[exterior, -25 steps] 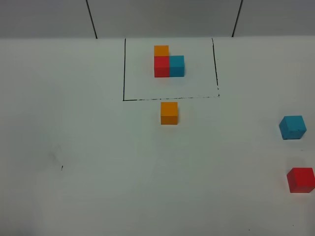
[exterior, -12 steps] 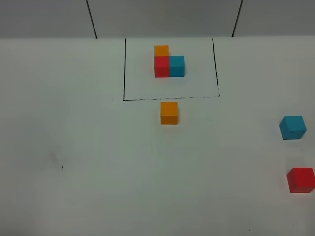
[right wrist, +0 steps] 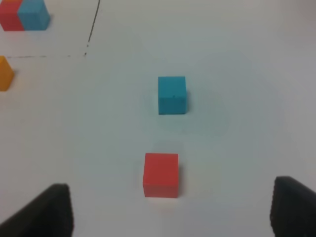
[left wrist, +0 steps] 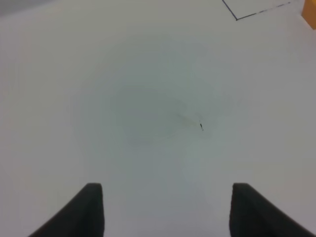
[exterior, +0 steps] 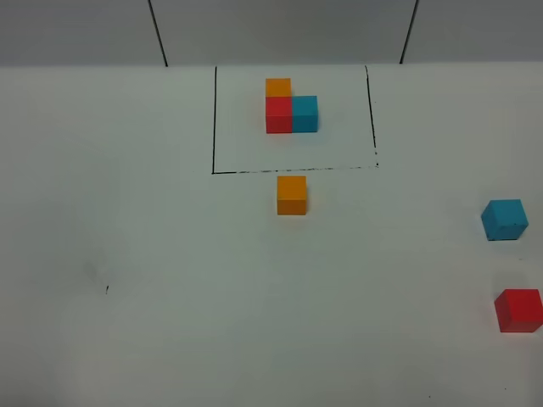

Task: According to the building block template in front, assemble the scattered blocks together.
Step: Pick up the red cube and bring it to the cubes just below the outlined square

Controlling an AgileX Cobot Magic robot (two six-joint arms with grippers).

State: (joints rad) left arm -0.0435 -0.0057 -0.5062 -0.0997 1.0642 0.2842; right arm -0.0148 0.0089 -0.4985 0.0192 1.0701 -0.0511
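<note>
Building block template (exterior: 287,113) — L-shaped, red at corner — arms away and rightward

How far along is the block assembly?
Done: nothing joined. The orange cube sits alone just outside the drawn frame around the template; the teal cube and red cube lie apart at the right. In hand: nothing. The left gripper and right gripper are open and empty, with the red cube ahead of the right one. Left: bring all three together in the template's L.
</note>
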